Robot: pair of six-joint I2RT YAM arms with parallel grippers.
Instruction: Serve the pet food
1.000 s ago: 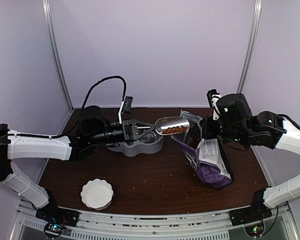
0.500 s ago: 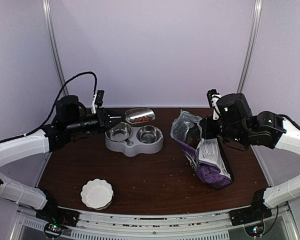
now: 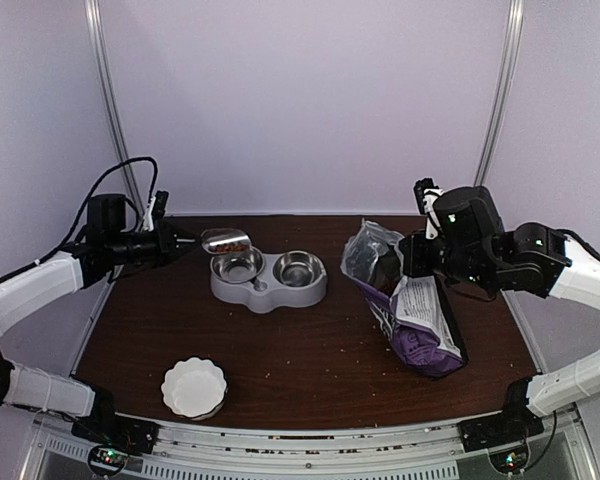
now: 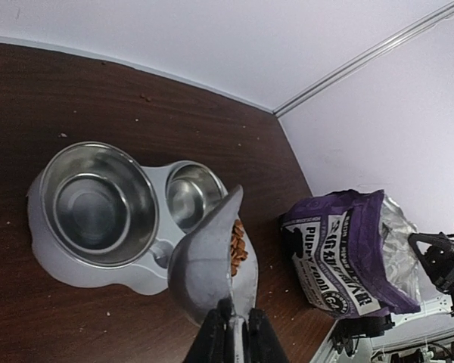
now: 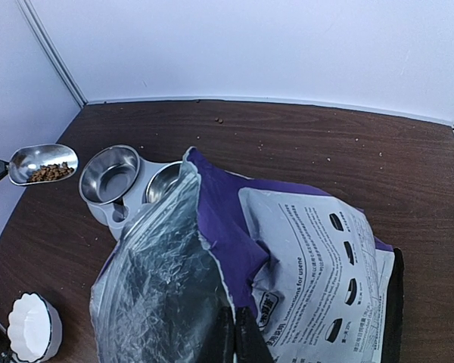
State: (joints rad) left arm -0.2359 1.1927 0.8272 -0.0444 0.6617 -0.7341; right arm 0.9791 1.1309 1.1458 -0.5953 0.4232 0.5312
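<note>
As fingers (image 4: 209,342) (left) clamp scoop (image 4: 203,265), kibble (image 4: 237,246) lies beyond.

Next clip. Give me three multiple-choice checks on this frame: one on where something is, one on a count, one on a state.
1. Where is the scoop?
A) inside the bag
B) in the air by the left bowl
C) lying beside the white dish

2. How many bowls does the feeder hold?
A) one
B) two
C) three

3. What state are the bowls in?
A) both empty
B) left one full
C) both full

Answers:
1 B: the left gripper holds the scoop off the table, kibble inside it.
2 B: two metal bowls sit side by side.
3 A: the left bowl and the right bowl show only bare metal.
</note>
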